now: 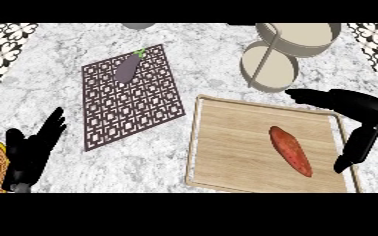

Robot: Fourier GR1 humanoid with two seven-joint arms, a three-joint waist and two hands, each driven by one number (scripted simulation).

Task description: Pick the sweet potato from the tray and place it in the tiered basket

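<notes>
- The marble counter (221, 45) fills the frame; everything else sits on it.
- The wooden tray (236, 145) takes up the lower right, its long side slightly tilted.
- A dark patterned mat (133, 105) lies left of centre, clear of the tray's left rim.
- The tiered basket (284, 55) stands at the upper right, two pale round bowls joined by a thin frame, just above the tray's far edge.
- The right hand (347, 115) hangs over the tray's right edge, fingers and thumb spread apart and holding nothing.
- The left hand (33, 147) rests at the lower left edge, fingers straight and up.
- The sweet potato (290, 151) lies flat on the tray's right half, angled from upper left to lower right, near the right hand but apart from it.
- A small eggplant (128, 69) lies on the mat's upper part.
- Progress, as I judge it: nothing is finished. The grasp, the lift and the carry to the basket all remain.
</notes>
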